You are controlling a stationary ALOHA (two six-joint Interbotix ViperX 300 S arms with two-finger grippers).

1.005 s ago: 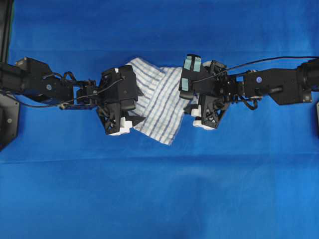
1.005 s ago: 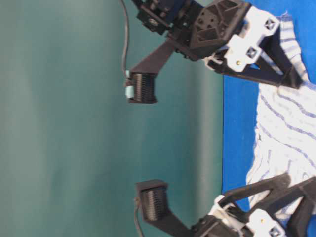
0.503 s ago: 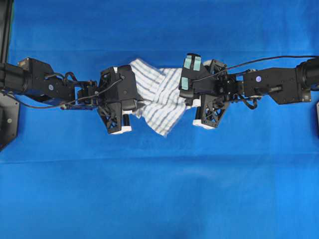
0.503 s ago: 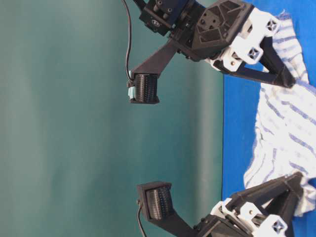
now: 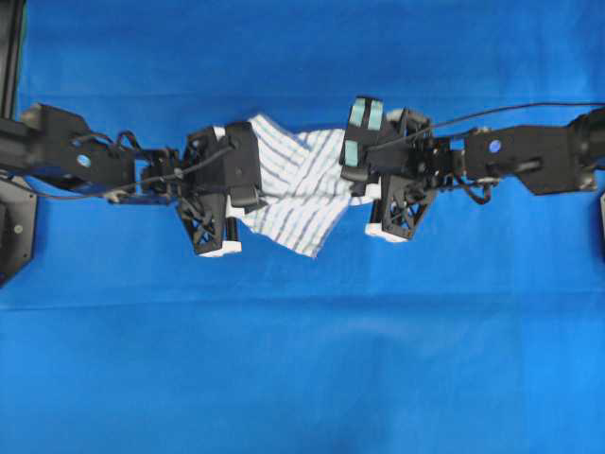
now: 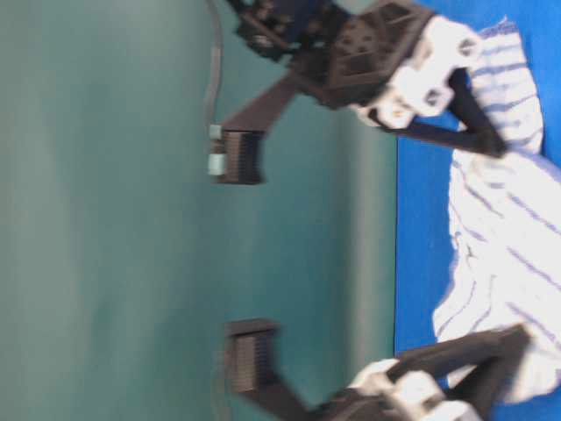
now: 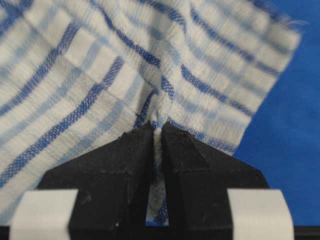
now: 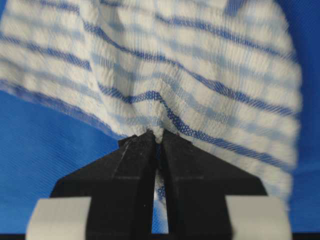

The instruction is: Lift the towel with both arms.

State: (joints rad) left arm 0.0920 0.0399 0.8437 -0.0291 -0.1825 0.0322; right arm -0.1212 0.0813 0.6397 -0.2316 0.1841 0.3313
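The white towel (image 5: 301, 184) with thin blue stripes hangs bunched between my two arms over the blue table cover (image 5: 302, 359). My left gripper (image 5: 248, 200) is shut on its left edge, and a fold of cloth sits pinched between the black fingers in the left wrist view, left gripper (image 7: 157, 129), towel (image 7: 150, 60). At the right edge my right gripper (image 5: 365, 195) is shut on the cloth too, seen close as right gripper (image 8: 159, 134) and towel (image 8: 175, 65). In the table-level view the towel (image 6: 504, 219) stretches from the right gripper (image 6: 495, 151) above to the left gripper (image 6: 519, 338) below.
The blue cover spreads all round the arms. A black mount (image 5: 14, 227) stands at the left edge and another black piece at the right edge (image 5: 601, 222). A dull green backdrop (image 6: 105, 210) fills the left of the table-level view.
Both grippers have shut on the towel's edges. The cloth has drawn in and bunched between them, its lower corner pulled up, and both grippers have risen slightly off the cover.
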